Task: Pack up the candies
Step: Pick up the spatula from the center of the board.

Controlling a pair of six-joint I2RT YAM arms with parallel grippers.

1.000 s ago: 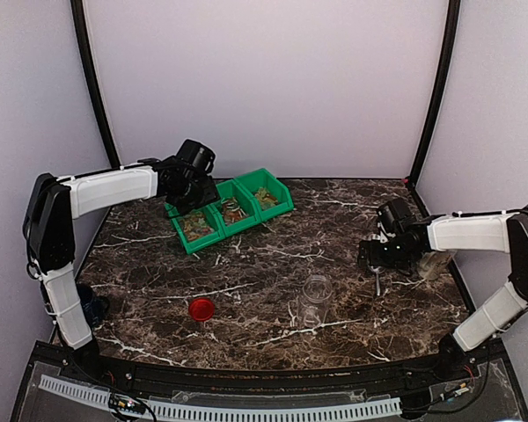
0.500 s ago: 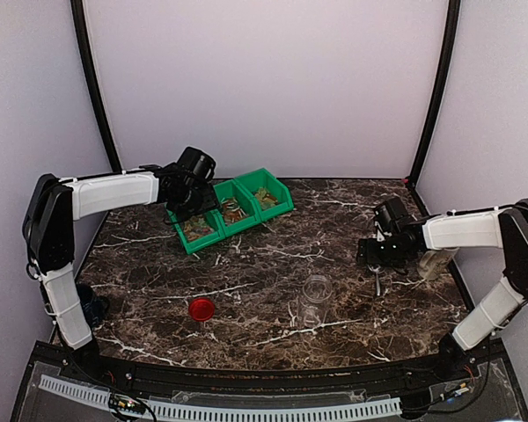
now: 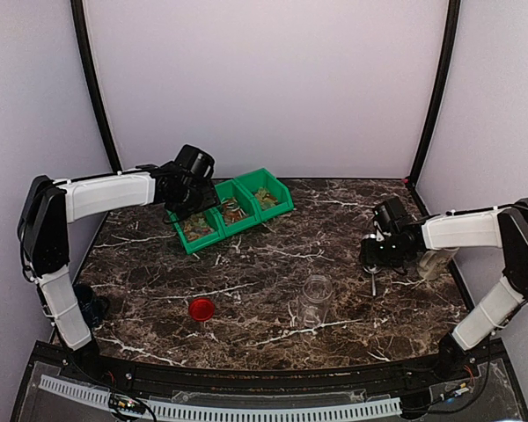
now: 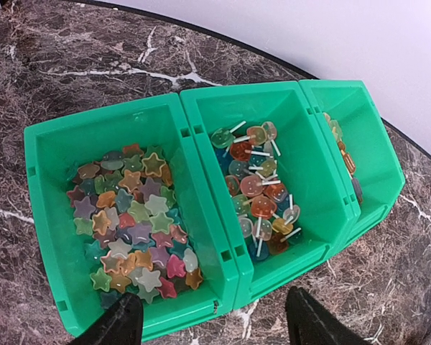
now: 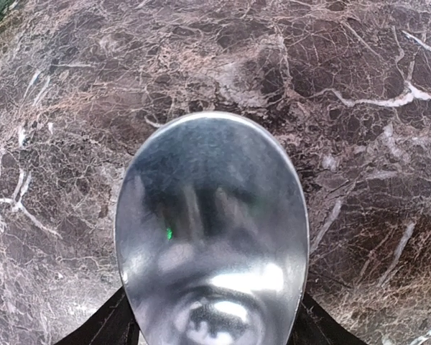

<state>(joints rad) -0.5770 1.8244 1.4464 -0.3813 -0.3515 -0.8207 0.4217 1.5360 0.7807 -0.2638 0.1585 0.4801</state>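
Backdrop: pale lilac walls with black posts at the far corners.
Table [image 3: 273, 255]: dark brown marble with white veins.
Green bins [image 4: 201, 180]: three joined side by side near the far edge, left of centre, and set at a slant to that edge.
Candies [image 4: 133, 223]: all lie inside the bins.
Left bin: flat star-shaped sweets in orange, gold, tan, green and red, piled on its floor.
Middle bin: round sweets on short white sticks, mostly orange and green.
Right bin: a few orange and green pieces show along its inner wall; the rest is cut off by the bin's edge.
Left gripper [image 4: 212, 316]: hovers above the near side of the bins. Its two dark fingers stand well apart with nothing between them, so it is released.
Right gripper [image 5: 212, 327]: low over the table near the right edge, grasping a spoon. One dark finger sits against each side of the spoon, by the base of the bowl.
Spoon [image 5: 212, 230]: shiny metal, its bowl pointing away from the wrist camera over bare marble, with nothing in it.
Jar [image 3: 315, 301]: clear glass, upright, no lid on it, towards the near edge and right of centre.
Red lid [image 3: 201, 308]: round, flat on the table towards the near edge, left of centre, well apart from the jar.
Cream mug: by the right edge, partly hidden behind the right arm.
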